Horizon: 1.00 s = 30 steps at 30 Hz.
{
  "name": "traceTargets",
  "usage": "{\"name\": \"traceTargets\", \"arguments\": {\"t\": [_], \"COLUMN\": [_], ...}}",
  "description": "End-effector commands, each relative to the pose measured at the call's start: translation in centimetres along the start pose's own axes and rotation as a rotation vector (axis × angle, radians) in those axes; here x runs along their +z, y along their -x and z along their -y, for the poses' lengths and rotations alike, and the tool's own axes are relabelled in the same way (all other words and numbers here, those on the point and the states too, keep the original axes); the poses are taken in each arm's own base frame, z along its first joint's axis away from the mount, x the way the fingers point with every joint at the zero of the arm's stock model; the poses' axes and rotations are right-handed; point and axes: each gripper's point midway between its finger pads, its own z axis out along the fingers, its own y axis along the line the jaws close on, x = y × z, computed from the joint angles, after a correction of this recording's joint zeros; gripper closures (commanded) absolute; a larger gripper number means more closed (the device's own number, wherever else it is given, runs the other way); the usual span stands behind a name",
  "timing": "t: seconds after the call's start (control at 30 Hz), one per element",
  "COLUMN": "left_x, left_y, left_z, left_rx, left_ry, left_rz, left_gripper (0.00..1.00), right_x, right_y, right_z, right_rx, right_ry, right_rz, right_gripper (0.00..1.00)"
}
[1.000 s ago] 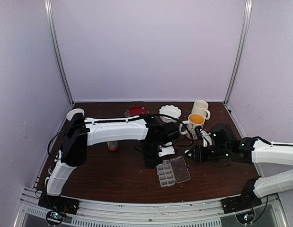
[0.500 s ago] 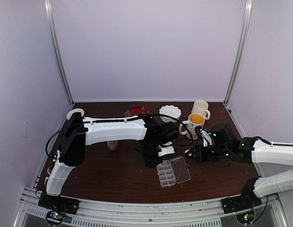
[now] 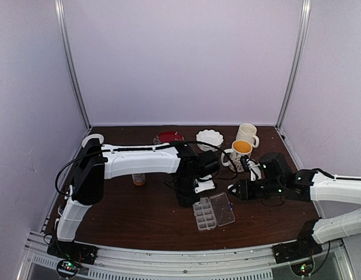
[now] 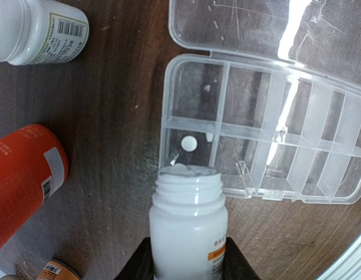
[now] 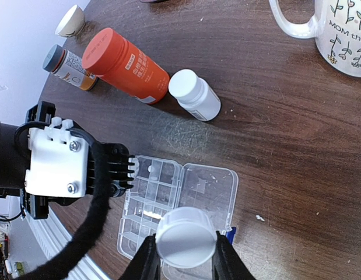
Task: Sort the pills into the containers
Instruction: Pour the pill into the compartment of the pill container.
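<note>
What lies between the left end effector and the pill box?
In the left wrist view, an open white bottle in the left end effector fills that stretch, its mouth at a corner compartment of the pill box.

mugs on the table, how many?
2. A white mug stands at the back right. A yellow-lined mug stands just in front of it, right of the bowl. More could be hidden from view.

Counted two white bottles [image 4: 188, 233], one orange bottle [image 5: 125, 61], one grey-capped bottle [image 5: 66, 67], two mugs [image 3: 241, 153], at least two bowls, one pill box [image 4: 250, 129], at least one pill [image 4: 189, 142], one cap [image 5: 186, 236] between right jaws.
</note>
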Motion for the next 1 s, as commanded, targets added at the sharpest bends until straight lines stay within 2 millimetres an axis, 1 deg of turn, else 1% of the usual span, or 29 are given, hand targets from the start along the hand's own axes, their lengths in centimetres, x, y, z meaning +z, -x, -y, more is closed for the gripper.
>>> {"name": "traceTargets", "arguments": {"t": [0.0, 0.17, 0.27, 0.33, 0.4, 0.47, 0.53, 0.63, 0.73, 0.8, 0.87, 0.9, 0.97], "left_x": [-1.5, -2.2, -1.1, -1.1, -1.8, -1.4, -1.0, -1.8, -1.4, -2.5, -3.8, -3.8, -2.9], "left_y": [0.7, 0.4, 0.5, 0.2, 0.7, 0.9, 0.4, 0.7, 0.5, 0.2, 0.7, 0.7, 0.8], "left_z": [-0.1, 0.0, 0.3, 0.3, 0.4, 0.4, 0.5, 0.4, 0.4, 0.3, 0.2, 0.2, 0.4], "left_rx": [-0.015, -0.025, -0.012, -0.015, -0.019, -0.019, -0.012, -0.017, -0.011, -0.018, -0.021, -0.022, -0.014], "left_ry": [0.01, -0.003, -0.009, -0.011, -0.014, -0.016, -0.018, -0.015, -0.013, -0.01, -0.001, 0.0, -0.011], "left_rz": [0.054, 0.044, 0.046, 0.011, 0.043, 0.064, 0.024, 0.042, 0.039, 0.012, 0.046, 0.059, 0.072], "left_gripper": [0.89, 0.89, 0.89, 0.9, 0.89, 0.88, 0.9, 0.9, 0.89, 0.89, 0.89, 0.88, 0.87], "right_x": [-0.3, -0.3, -0.1, -0.1, -0.2, -0.2, -0.1, -0.2, -0.1, -0.2, -0.2, -0.1, 0.0], "right_y": [0.4, 0.2, 0.1, 0.2, 0.2, 0.3, 0.2, 0.2, 0.2, 0.1, 0.2, 0.2, 0.3], "right_z": [0.0, 0.1, 0.1, -0.1, 0.0, 0.1, 0.0, 0.0, 0.1, 0.0, 0.1, 0.1, 0.1], "right_rx": [0.009, 0.008, 0.013, 0.01, 0.008, 0.008, 0.009, 0.008, 0.01, 0.008, 0.008, 0.01, 0.011], "right_ry": [0.01, 0.006, 0.01, 0.014, 0.009, 0.008, 0.011, 0.01, 0.008, 0.009, 0.007, 0.008, 0.01], "right_rz": [0.022, 0.016, 0.017, 0.01, 0.01, 0.018, 0.013, 0.01, 0.018, 0.007, 0.01, 0.014, 0.014], "right_gripper": [0.9, 0.91, 0.91, 0.91, 0.91, 0.91, 0.91, 0.91, 0.91, 0.91, 0.91, 0.91, 0.91]}}
